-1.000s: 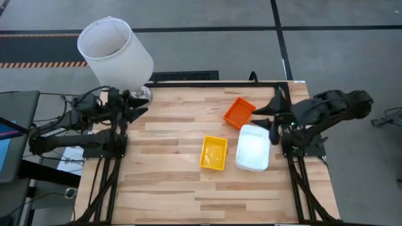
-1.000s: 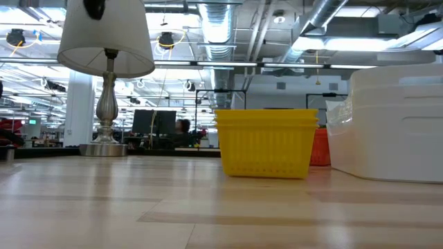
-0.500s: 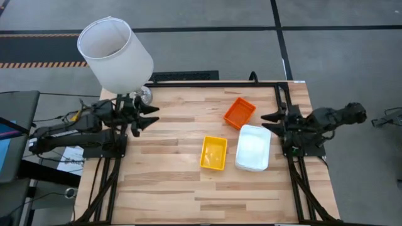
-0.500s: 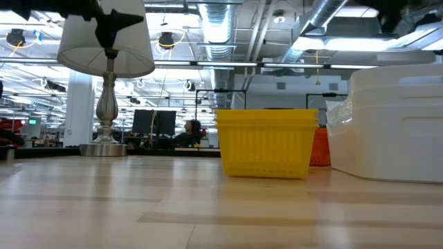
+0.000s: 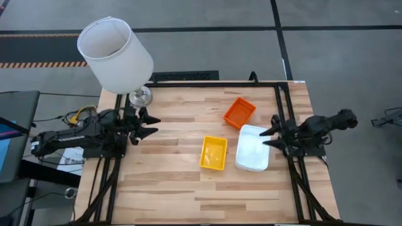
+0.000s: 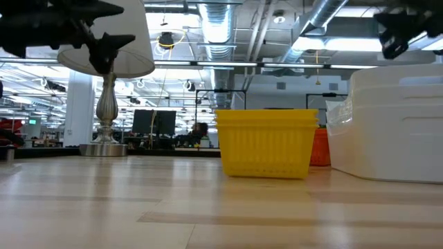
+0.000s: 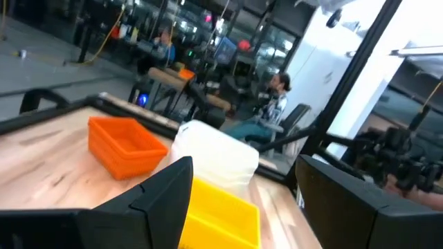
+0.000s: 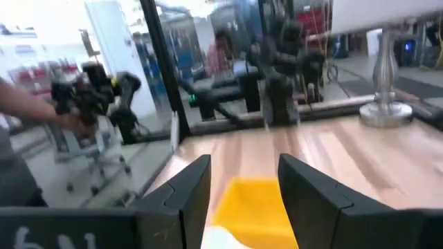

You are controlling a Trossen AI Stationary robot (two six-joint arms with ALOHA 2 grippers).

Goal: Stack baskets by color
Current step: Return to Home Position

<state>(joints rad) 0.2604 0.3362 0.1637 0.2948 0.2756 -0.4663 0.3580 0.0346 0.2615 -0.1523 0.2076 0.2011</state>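
Note:
Three piles of baskets rest on their bottoms on the wooden table: an orange one at the far right, a yellow stack in the middle, and a white stack beside it on the right. My left gripper hangs open above the table's left part, pointing level toward the baskets. My right gripper hangs open over the white stack's right edge, pointing toward the table's left. Neither touches anything. In the low view the yellow stack stands in front of the orange basket, and the white stack is nearest.
A lamp with a large white shade stands on its metal base at the table's far left corner, just behind my left gripper. Black frame rails run along the far and right edges. Bare wood fills the near half.
Both arms have come down toward the table. My right gripper has sunk and tipped from slanting down to level, its arm folding back toward the right edge. My left gripper has dropped and shifted toward the near edge, away from the lamp. The baskets have stayed still.

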